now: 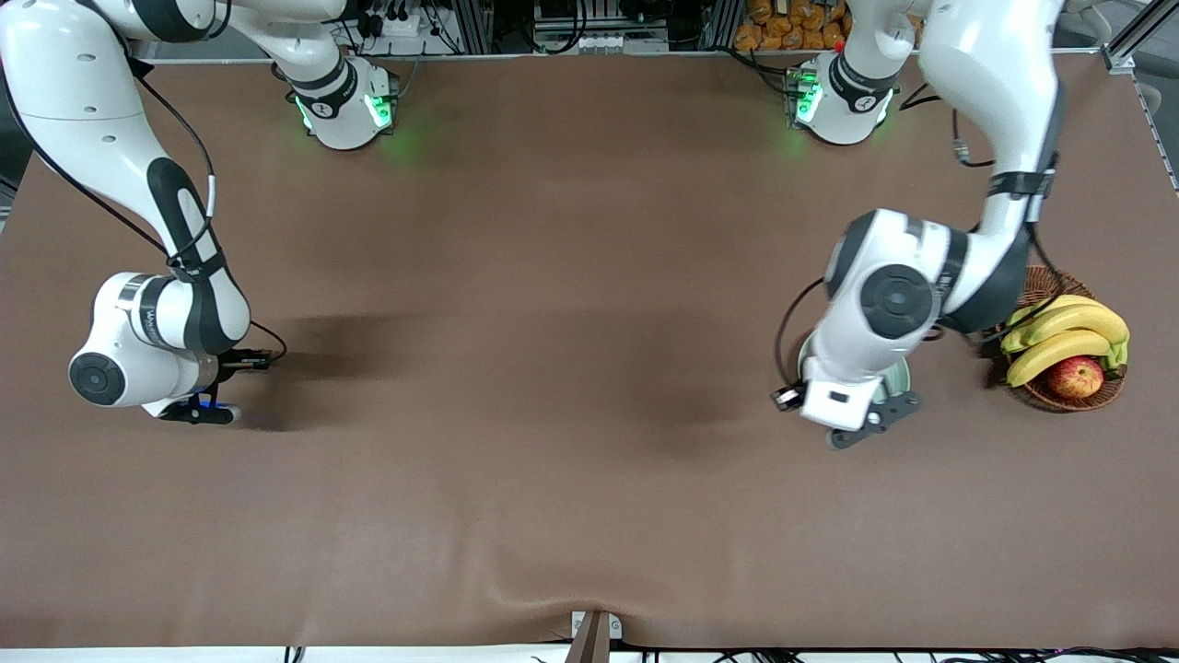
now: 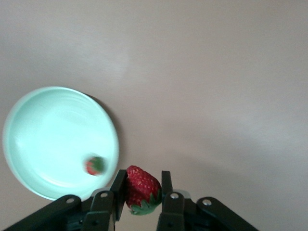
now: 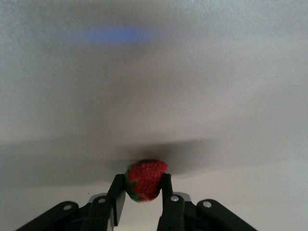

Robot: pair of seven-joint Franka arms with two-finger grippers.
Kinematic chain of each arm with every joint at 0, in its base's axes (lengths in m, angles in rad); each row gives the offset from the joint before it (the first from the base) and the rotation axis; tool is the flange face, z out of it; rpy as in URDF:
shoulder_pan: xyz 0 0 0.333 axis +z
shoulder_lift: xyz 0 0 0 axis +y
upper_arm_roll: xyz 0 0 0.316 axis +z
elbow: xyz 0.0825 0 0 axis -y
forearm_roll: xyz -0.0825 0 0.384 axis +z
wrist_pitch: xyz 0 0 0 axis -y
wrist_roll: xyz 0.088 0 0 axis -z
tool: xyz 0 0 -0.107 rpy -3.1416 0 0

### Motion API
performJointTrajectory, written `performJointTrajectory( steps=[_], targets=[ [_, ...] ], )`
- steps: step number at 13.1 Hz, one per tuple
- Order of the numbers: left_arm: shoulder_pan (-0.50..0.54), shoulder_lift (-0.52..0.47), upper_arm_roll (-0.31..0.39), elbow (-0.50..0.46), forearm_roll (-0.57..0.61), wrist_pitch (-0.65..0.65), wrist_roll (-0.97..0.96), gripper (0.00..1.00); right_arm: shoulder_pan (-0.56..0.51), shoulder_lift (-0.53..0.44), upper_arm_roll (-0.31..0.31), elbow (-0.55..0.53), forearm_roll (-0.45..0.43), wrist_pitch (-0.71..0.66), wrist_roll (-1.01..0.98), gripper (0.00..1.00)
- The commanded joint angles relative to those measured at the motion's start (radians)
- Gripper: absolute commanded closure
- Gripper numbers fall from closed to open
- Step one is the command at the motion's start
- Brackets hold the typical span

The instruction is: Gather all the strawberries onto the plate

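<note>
The pale mint plate (image 2: pixel 43 125) lies near the left arm's end of the table, and one small strawberry (image 2: pixel 95 165) lies inside it near the rim. In the front view the left hand covers most of the plate (image 1: pixel 901 376). My left gripper (image 2: pixel 143 174) hangs above the plate's edge, shut on a second strawberry (image 2: pixel 142 190) with its green top toward the wrist. At the right arm's end of the table, my right gripper (image 3: pixel 142 178) is down low at the brown surface. Both of its fingers press a third strawberry (image 3: pixel 146 180).
A brown wicker basket (image 1: pixel 1105 394) stands beside the plate toward the left arm's end of the table, holding bananas (image 1: pixel 1064 336) and a red-yellow apple (image 1: pixel 1075 378). Brown cloth (image 1: pixel 553 368) covers the tabletop. The arms' bases stand along the table's edge farthest from the front camera.
</note>
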Motion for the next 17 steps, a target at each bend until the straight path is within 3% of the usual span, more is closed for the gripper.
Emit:
performJointTrajectory(
  steps=[1,3,4,5,6,7,8,12,17],
  targets=[
    [0.08,-0.014,-0.018,-0.107,0.014,0.016,0.175,1.0,0.033,-0.016,0.019,0.041,-0.001,0.011,0.01,1.0],
    [0.145,0.001,-0.018,-0.158,0.014,0.031,0.333,1.0,0.104,-0.016,0.046,0.094,0.042,0.002,0.109,1.0],
    [0.171,0.012,-0.018,-0.178,0.014,0.05,0.382,0.93,0.145,-0.016,0.057,0.109,0.098,0.0,0.204,1.0],
    [0.182,0.02,-0.018,-0.199,0.014,0.07,0.41,0.78,0.199,-0.016,0.063,0.124,0.154,0.0,0.299,1.0],
    [0.183,0.024,-0.018,-0.215,0.009,0.097,0.413,0.52,0.262,-0.011,0.069,0.137,0.215,0.008,0.397,1.0],
    [0.183,0.035,-0.018,-0.213,0.005,0.103,0.413,0.15,0.341,0.001,0.069,0.153,0.282,0.023,0.486,1.0],
    [0.183,0.035,-0.018,-0.21,0.005,0.103,0.413,0.0,0.429,0.03,0.068,0.192,0.356,0.082,0.568,1.0],
    [0.171,0.018,-0.02,-0.157,-0.015,0.096,0.401,0.0,0.65,0.13,0.069,0.268,0.546,0.391,0.827,0.95],
    [0.138,0.023,-0.068,-0.086,-0.216,0.059,0.359,0.0,0.767,0.243,0.068,0.422,0.669,0.543,0.958,0.92]
  ],
)
